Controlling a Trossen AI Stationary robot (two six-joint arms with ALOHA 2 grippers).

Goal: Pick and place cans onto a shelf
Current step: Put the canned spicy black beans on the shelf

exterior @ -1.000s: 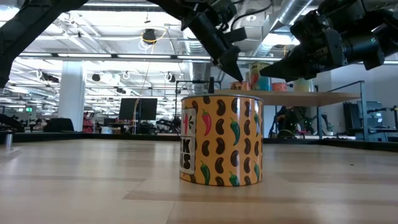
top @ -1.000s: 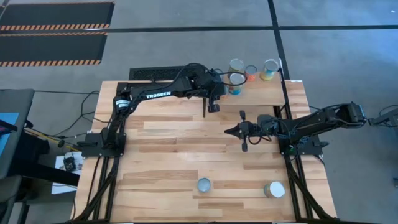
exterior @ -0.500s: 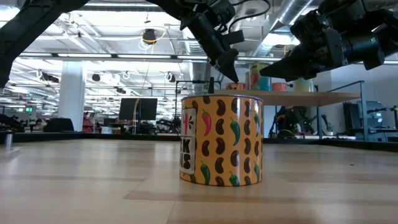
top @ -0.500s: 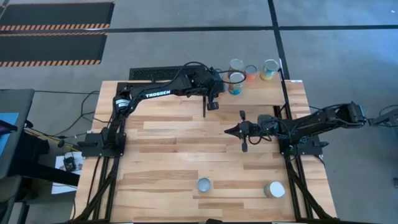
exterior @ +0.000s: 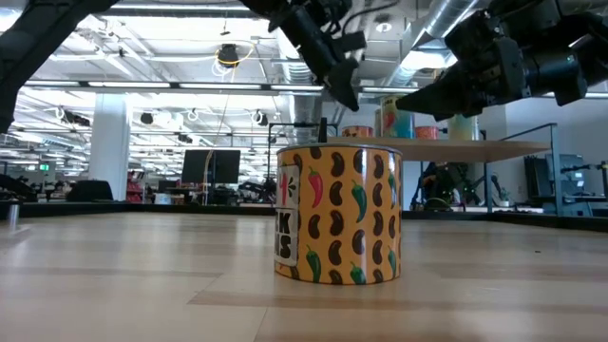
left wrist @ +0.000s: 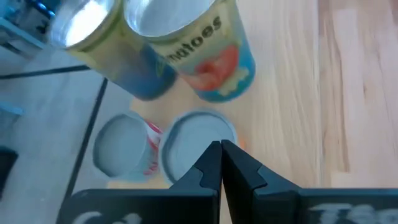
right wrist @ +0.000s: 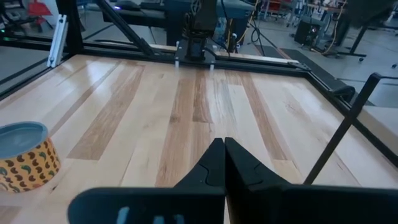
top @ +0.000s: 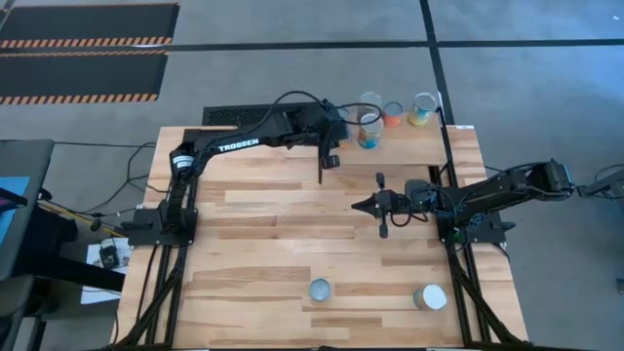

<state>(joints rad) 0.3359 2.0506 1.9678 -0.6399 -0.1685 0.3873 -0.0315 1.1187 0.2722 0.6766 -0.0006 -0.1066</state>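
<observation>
Several cans stand upright on the pale shelf (top: 409, 144) at the table's far edge: a blue tomato can (top: 369, 128) (left wrist: 199, 46), a yellow-and-blue one (top: 370, 100) (left wrist: 102, 46), an orange one (top: 393, 113) and a green-yellow one (top: 423, 107). My left gripper (top: 330, 159) (left wrist: 221, 149) is shut and empty. It hangs above the shelf's left end, beside the tomato can. My right gripper (top: 359, 206) (right wrist: 221, 146) is shut and empty, raised over the table's middle. A bean-patterned can (exterior: 337, 214) (right wrist: 22, 152) and another can (top: 429, 296) stand near the table's near edge.
The shelf's thin black post (top: 322, 172) stands just left of my left gripper. The bean can also shows in the high view (top: 320, 290). Bare plank tabletop (top: 253, 234) lies between the arms and the near cans.
My left gripper has moved up and a little toward the table's far-left, away from the tomato can on the shelf. The small orange can at the shelf's left end has shifted a little to the left; the other cans have stayed where they were.
</observation>
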